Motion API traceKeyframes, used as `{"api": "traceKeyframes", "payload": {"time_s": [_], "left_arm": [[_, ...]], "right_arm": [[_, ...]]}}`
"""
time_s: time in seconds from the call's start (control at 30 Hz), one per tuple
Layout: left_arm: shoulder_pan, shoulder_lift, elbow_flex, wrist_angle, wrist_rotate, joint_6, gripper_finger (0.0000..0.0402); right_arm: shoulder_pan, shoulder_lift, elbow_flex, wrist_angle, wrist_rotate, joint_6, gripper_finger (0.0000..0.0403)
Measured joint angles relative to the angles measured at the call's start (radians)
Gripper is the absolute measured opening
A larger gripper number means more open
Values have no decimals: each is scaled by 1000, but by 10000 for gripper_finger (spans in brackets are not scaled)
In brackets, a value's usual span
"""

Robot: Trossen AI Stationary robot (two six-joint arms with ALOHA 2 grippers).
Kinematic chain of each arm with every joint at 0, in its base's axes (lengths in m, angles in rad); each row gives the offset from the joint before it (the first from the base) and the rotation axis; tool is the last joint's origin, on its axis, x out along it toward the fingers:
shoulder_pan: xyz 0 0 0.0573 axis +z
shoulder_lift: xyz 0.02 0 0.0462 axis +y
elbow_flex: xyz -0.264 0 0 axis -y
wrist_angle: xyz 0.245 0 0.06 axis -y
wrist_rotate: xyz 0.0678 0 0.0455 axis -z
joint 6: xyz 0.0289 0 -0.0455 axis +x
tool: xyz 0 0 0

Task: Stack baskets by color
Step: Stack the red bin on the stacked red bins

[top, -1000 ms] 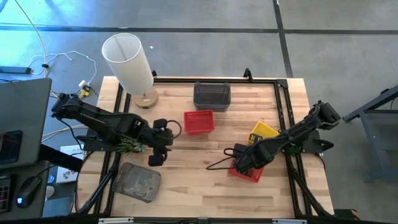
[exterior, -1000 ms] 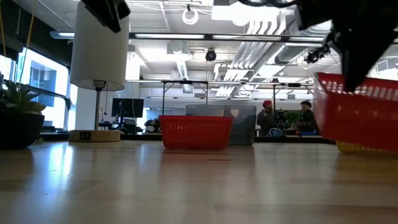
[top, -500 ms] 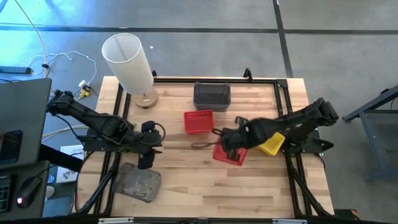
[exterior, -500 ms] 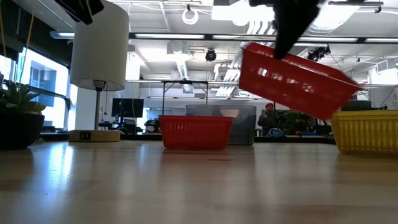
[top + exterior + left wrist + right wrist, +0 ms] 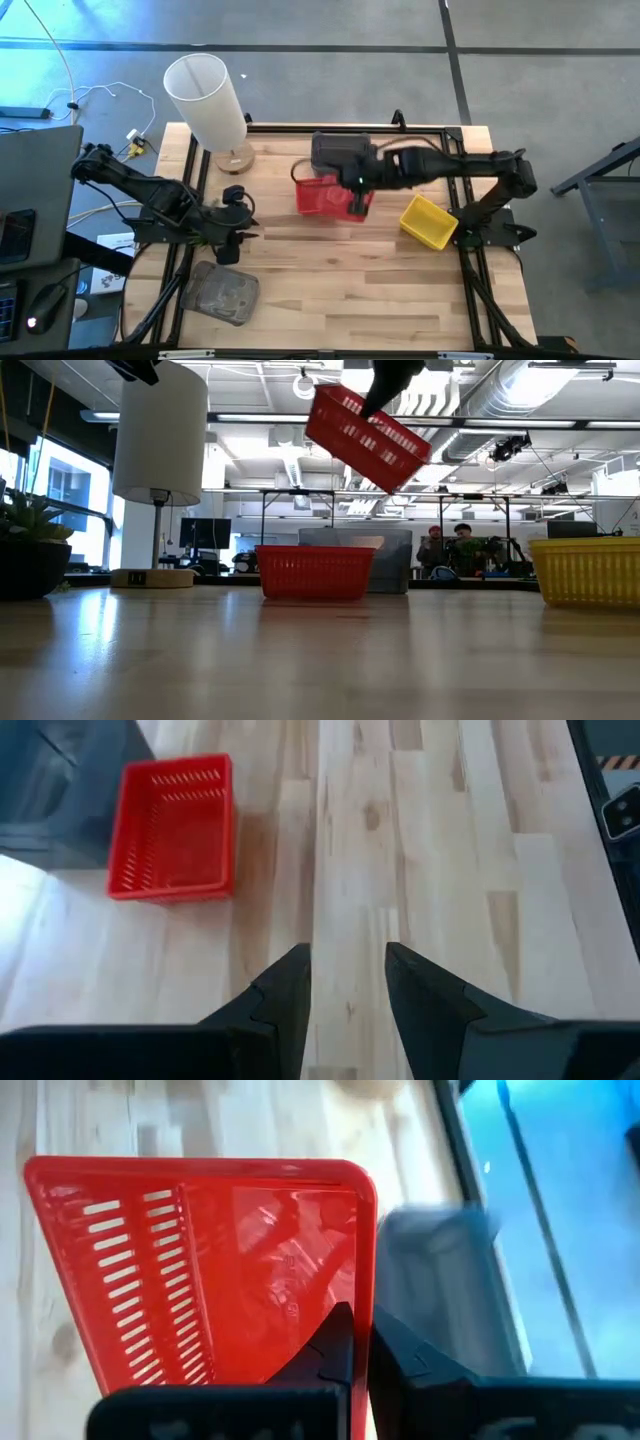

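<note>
The wooden surface (image 5: 330,270) carries a tall white cylinder (image 5: 205,98) on a wooden base at its far left corner. The right arm reaches across the far side of the surface, and its jaws (image 5: 357,180), shut tight on the rim of a red basket (image 5: 366,438), hold that basket tilted in the air above a second red basket (image 5: 318,196) that sits flat near the middle. Just behind the second one stands a dark grey basket (image 5: 338,151), and a yellow basket (image 5: 429,221) rests well to the right, near the right edge. The left arm waits over the surface's left side, its jaws (image 5: 229,226) apart and holding nothing, with a green leafy clump (image 5: 203,236) just beside them. A flattened grey basket (image 5: 222,293) lies at the near left corner.
</note>
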Motion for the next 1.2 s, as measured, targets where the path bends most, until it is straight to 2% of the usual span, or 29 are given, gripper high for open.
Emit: {"api": "traceKeyframes", "payload": {"time_s": [0.3, 0.53, 0.67, 0.83, 1.2], "left_arm": [[86, -31, 0, 3, -5, -15, 117], [128, -34, 0, 0, 25, -16, 117], [136, -34, 0, 0, 26, -16, 117], [135, -34, 0, -1, 52, -17, 117], [135, -34, 0, -1, 75, -18, 117]], "right_arm": [[-124, 132, 242, -57, -58, -201, 0], [-179, 271, 396, -194, -106, -259, 0], [-200, 327, 422, -207, -187, -297, 0], [-209, 379, 424, -215, -234, -314, 0], [-199, 392, 421, -136, -303, -349, 0]]}}
